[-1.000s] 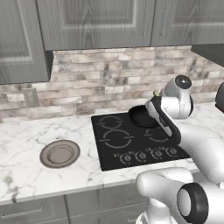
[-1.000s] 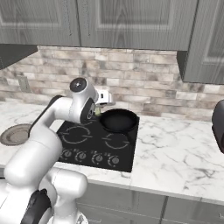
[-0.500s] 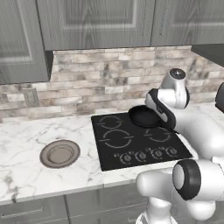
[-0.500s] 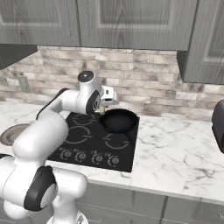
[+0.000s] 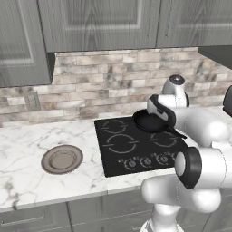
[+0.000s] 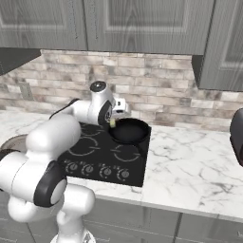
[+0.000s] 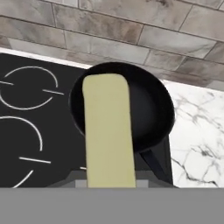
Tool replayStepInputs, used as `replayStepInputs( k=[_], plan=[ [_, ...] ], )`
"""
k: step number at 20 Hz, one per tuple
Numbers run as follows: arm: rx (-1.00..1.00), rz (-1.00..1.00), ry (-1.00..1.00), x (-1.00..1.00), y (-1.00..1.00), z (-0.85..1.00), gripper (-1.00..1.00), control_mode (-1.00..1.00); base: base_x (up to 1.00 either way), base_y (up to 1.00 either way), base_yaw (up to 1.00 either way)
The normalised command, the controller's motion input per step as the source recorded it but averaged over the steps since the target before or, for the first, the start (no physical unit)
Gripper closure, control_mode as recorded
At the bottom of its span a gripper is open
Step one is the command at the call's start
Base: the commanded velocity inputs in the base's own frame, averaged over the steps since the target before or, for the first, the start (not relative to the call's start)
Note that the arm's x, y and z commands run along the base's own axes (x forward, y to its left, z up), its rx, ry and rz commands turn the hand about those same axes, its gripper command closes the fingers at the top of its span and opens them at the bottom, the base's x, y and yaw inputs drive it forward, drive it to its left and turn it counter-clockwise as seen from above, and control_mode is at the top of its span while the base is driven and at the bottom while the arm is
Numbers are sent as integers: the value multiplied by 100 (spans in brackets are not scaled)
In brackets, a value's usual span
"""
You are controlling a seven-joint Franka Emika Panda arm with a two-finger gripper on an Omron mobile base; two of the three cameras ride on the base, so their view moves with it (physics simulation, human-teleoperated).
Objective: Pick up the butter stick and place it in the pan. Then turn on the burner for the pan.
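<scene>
The butter stick (image 7: 108, 131), a pale yellow bar, is clamped in my shut gripper (image 7: 109, 178) and reaches out over the left half of the pan (image 7: 146, 109). The black pan (image 6: 129, 131) sits on the cooktop's back right ring, its handle pointing toward the front. From the right base view the gripper (image 6: 114, 119) hangs just above the pan's left rim with the butter stick (image 6: 113, 124) poking down from it. In the left base view my hand partly covers the pan (image 5: 147, 122).
The black cooktop (image 5: 122, 145) has a row of knobs (image 5: 147, 161) along its front edge. A grey-brown round plate (image 5: 61, 158) lies on the marble counter to the left. A dark appliance (image 6: 237, 137) stands at the far right. A brick wall runs behind.
The arm's elbow has swung round and its links have shifted. The hand stays by the pan's left rim, still holding the butter stick, with only a slight drift toward the pan.
</scene>
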Motion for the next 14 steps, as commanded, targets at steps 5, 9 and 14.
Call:
replayStepInputs(
  k=[5,9,14],
  plan=[
    [0,0,2,17,-3,-35,100,-100,0,0,0],
    [0,0,6,18,-10,-33,100,-100,0,0,0],
    [0,0,5,20,-15,-27,100,-100,0,0,0]
  ],
)
